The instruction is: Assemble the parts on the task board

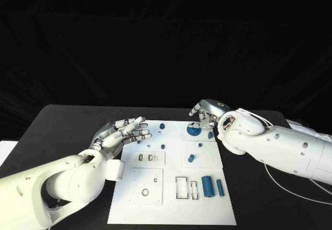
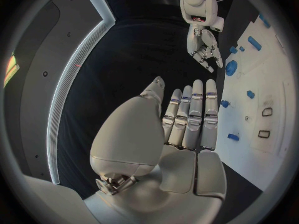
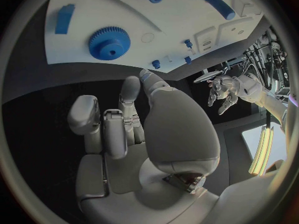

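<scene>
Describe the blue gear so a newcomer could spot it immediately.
Start at the white task board mid-table and go to its far edge, just in front of the right robot hand. The blue gear lies there: a toothed disc, unlike the plain pegs and cylinders around it.

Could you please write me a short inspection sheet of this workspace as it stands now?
Surface: black table, bare around the board.
Job's things: white task board in the middle; blue gear near its far edge; two blue cylinders lying side by side near the right edge; small blue pegs scattered mid-board.
Clutter: nothing seen.
Robot hands: left robot hand over the board's left edge, fingers apart, holding nothing; right robot hand by the gear, fingers curled, holding nothing.
Cables: thin white cable on the table beside the right arm.
Surroundings: dark background.
</scene>
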`<state>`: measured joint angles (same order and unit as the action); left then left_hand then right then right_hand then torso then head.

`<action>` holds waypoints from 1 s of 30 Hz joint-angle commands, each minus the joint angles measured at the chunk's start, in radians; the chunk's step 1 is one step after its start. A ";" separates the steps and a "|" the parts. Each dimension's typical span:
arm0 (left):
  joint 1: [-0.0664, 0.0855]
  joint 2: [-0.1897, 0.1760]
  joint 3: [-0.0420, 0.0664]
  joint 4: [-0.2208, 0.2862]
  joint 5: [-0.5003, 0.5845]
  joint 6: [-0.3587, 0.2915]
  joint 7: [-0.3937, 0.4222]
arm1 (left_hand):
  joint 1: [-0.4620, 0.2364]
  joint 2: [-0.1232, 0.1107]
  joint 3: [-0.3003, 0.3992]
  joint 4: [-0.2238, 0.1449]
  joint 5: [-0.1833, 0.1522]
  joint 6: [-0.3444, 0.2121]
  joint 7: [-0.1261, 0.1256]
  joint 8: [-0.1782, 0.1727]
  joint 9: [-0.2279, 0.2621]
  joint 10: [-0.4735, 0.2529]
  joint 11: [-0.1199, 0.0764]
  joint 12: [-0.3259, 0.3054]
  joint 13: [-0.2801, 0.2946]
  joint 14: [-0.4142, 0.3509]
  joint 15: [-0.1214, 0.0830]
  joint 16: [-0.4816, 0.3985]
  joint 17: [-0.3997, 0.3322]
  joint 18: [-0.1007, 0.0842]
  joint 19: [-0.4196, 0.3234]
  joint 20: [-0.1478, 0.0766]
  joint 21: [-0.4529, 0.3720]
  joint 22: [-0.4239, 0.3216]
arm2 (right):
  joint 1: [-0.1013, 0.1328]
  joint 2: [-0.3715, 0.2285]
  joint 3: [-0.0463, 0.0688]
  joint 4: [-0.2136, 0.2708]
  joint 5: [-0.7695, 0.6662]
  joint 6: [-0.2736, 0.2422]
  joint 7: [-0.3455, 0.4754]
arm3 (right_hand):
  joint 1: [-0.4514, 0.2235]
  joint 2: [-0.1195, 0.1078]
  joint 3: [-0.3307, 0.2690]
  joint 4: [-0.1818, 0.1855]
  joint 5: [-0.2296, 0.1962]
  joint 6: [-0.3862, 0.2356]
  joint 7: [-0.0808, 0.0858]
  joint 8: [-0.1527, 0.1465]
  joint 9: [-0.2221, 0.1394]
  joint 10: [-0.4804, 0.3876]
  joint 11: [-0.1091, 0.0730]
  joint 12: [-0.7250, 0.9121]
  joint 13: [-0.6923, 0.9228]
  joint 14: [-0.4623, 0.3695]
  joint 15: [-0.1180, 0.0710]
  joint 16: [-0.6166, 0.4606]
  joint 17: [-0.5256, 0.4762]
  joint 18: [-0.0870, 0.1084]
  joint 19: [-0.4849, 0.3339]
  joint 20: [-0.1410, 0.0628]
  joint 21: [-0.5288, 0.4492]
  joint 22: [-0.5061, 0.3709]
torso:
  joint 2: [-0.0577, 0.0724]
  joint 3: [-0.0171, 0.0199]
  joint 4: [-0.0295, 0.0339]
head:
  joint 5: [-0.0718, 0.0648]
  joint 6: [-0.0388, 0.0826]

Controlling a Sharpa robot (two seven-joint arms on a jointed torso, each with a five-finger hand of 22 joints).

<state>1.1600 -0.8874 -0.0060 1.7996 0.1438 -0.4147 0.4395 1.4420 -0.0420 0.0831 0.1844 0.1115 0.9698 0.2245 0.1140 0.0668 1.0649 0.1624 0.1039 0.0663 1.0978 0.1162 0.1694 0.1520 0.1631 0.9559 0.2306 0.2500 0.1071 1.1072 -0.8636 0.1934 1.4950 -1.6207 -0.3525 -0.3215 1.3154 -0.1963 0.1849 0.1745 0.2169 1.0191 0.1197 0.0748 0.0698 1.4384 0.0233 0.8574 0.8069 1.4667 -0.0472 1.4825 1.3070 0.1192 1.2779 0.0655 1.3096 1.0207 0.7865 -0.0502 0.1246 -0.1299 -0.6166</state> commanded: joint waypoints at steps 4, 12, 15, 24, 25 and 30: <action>0.002 0.002 0.001 0.002 0.004 0.024 -0.001 | -0.001 0.006 -0.001 -0.005 -0.001 -0.005 0.003 -0.006 -0.001 0.000 0.008 -0.005 0.001 0.002 0.007 -0.007 0.002 0.019 0.003 0.001 -0.007 -0.002 | -0.003 -0.009 0.002 -0.008 0.086 0.090 -0.053 | 0.028 0.032 -0.060 0.040 0.014 -0.015 0.011 -0.003 -0.001 -0.029 0.016 0.264 0.307 0.081 0.017 0.032 0.136 -0.018 0.009 0.013 0.020 0.031 | 0.000 -0.0012 -0.0005 | -0.006 -0.002; 0.002 0.005 0.001 -0.002 0.004 0.026 -0.003 | -0.001 0.006 -0.001 -0.005 -0.001 -0.005 0.003 -0.006 -0.001 0.000 0.008 -0.005 0.001 0.002 0.007 -0.007 0.002 0.019 0.003 0.001 -0.008 -0.002 | -0.013 0.004 0.002 -0.041 0.091 0.131 -0.054 | 0.048 0.031 -0.080 0.054 0.013 -0.023 0.015 -0.004 -0.001 -0.022 0.023 0.331 0.392 0.083 0.022 0.041 0.155 -0.018 0.010 0.017 0.027 0.040 | 0.001 -0.0017 0.0021 | -0.011 -0.008; 0.002 0.005 0.001 -0.003 0.004 0.026 -0.003 | 0.001 0.009 0.001 -0.007 -0.001 -0.005 0.003 -0.007 -0.001 0.001 0.007 -0.006 0.001 0.003 0.007 -0.009 0.003 0.020 0.003 0.001 -0.008 -0.003 | -0.018 0.009 0.002 -0.049 0.094 0.140 -0.053 | 0.055 0.033 -0.082 0.054 0.013 -0.025 0.016 -0.004 -0.001 -0.019 0.024 0.345 0.409 0.084 0.023 0.043 0.159 -0.018 0.010 0.018 0.028 0.041 | 0.000 -0.0017 0.0032 | -0.012 -0.010; 0.002 0.005 0.001 -0.005 0.004 0.027 -0.004 | 0.001 0.009 0.001 -0.007 -0.001 -0.005 0.003 -0.007 -0.001 0.001 0.007 -0.006 0.001 0.003 0.007 -0.009 0.003 0.020 0.003 0.001 -0.008 -0.003 | -0.022 0.015 0.002 -0.064 0.096 0.154 -0.054 | 0.063 0.036 -0.083 0.054 0.015 -0.022 0.016 -0.001 0.000 -0.010 0.024 0.373 0.440 0.085 0.023 0.045 0.164 -0.019 0.011 0.019 0.030 0.045 | 0.001 -0.0019 0.0013 | -0.012 -0.012; 0.002 0.005 0.001 -0.005 0.004 0.027 -0.004 | 0.002 0.011 0.002 -0.008 -0.001 -0.005 0.002 -0.007 -0.001 0.002 0.007 -0.007 0.001 0.003 0.007 -0.010 0.004 0.020 0.004 0.001 -0.009 -0.003 | -0.022 0.016 0.002 -0.065 0.096 0.155 -0.054 | 0.065 0.037 -0.083 0.054 0.015 -0.021 0.016 0.000 0.000 -0.009 0.024 0.377 0.444 0.085 0.024 0.046 0.164 -0.019 0.011 0.019 0.030 0.046 | 0.001 -0.0017 0.0013 | -0.012 -0.012; 0.002 0.006 0.001 -0.006 0.004 0.028 -0.004 | 0.002 0.011 0.002 -0.009 -0.001 -0.005 0.002 -0.007 -0.001 0.002 0.007 -0.007 0.001 0.003 0.007 -0.010 0.004 0.020 0.004 0.001 -0.009 -0.003 | -0.023 0.021 0.002 -0.071 0.096 0.154 -0.052 | 0.073 0.049 -0.079 0.053 0.018 -0.011 0.015 0.005 0.002 -0.005 0.023 0.394 0.464 0.085 0.023 0.047 0.167 -0.019 0.012 0.019 0.033 0.050 | 0.001 -0.0018 0.0021 | -0.012 -0.013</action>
<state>1.1601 -0.8837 -0.0061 1.7928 0.1468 -0.4090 0.4320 1.4420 -0.0420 0.0860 0.1815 0.1115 0.9698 0.2245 0.1094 0.0668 1.0649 0.1624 0.1039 0.0663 1.0977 0.1162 0.1656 0.1541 0.1631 0.9559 0.2306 0.2461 0.1054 1.0875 -0.8447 0.1974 1.4264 -1.5247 -0.2265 -0.3677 1.3835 -0.1491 0.1062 0.2291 0.2307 1.0004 0.1352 0.0747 0.0697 1.4269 0.0492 1.2486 1.2695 1.4665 -0.0321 1.5242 1.3078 0.1157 1.2913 0.0791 1.3363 1.0695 0.7873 -0.0521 0.1264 -0.1419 -0.6293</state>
